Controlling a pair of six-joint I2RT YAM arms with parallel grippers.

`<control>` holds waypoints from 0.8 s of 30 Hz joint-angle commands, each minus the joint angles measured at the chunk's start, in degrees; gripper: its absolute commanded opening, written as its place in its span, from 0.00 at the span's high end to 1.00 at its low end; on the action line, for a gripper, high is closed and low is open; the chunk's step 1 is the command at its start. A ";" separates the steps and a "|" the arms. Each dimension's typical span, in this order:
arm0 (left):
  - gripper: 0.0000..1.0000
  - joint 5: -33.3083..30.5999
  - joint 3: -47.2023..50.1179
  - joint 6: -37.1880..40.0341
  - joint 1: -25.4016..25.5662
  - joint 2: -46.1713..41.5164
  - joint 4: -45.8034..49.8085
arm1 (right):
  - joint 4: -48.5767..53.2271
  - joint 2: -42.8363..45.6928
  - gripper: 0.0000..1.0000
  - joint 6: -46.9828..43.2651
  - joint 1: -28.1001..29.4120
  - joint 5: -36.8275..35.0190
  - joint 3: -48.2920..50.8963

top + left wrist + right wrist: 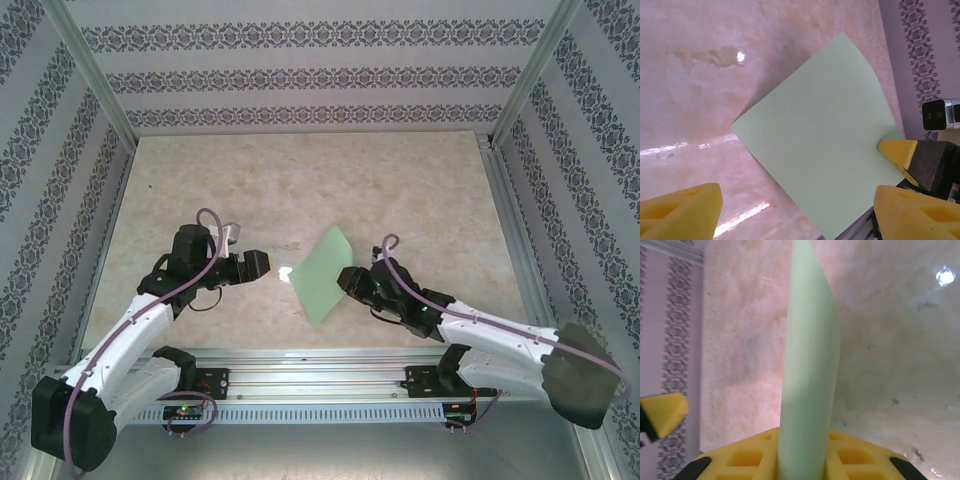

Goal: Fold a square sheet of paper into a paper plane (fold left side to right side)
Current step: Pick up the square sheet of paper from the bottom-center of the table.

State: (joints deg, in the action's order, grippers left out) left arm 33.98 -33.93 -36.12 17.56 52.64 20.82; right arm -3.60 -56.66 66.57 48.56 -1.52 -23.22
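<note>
The right gripper (349, 278) is partly open around the paper (326, 274). In the right wrist view its two yellow fingers (747, 455) sit side by side at the bottom. The paper (807, 365) comes up out of the thin gap between them. From there it looks like a tall green strip seen from its edge, and it bends a little to the right near the top. The left gripper (258, 262) is wide apart and holds nothing. In the left wrist view its two yellow fingers (685, 207) sit at the bottom corners, far from each other. The near corner of the paper (815, 135) points down toward the space between them. In that same view one yellow finger (897, 151) of the right gripper presses on the right edge of the paper. The paper is light green and plain, and it is turned like a diamond. A dark shadow lies on the table (700, 110) along its upper left edge, so that side is up off the table. From above, the paper is in the middle of the table (300, 180), toward the front, between the two grippers. One corner points at the far wall (300, 40). The right gripper is at its right side, and the left gripper is just beside it on the left. A small bright light spot (285, 272) shines between the left gripper and the paper. The table is shiny and pinkish, like stone. Walls with dark flower stripes stand on three sides.
</note>
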 commanded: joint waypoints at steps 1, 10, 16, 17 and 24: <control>0.15 9.63 0.83 -9.92 -1.79 -0.15 -8.41 | -3.90 9.11 0.76 -0.50 -3.81 3.76 1.15; 0.00 16.93 0.35 -31.73 -1.19 0.50 -34.21 | -1.88 27.70 0.77 3.52 -17.01 14.28 -1.52; 0.00 14.34 -2.24 -36.87 3.64 4.46 -40.60 | -5.91 24.37 0.82 10.68 -19.37 17.21 -4.97; 0.00 13.61 -2.27 -37.38 4.70 5.38 -41.50 | -7.08 23.56 0.83 11.54 -19.46 17.24 -5.23; 0.00 11.17 -2.02 -39.55 10.35 13.00 -53.34 | -15.62 17.73 0.84 16.43 -19.99 19.11 -7.42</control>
State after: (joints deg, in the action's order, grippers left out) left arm 46.54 -35.11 -73.19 26.85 63.86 -22.98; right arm -12.71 -38.06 79.55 29.26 15.57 -28.34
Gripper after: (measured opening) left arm 0.997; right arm 0.163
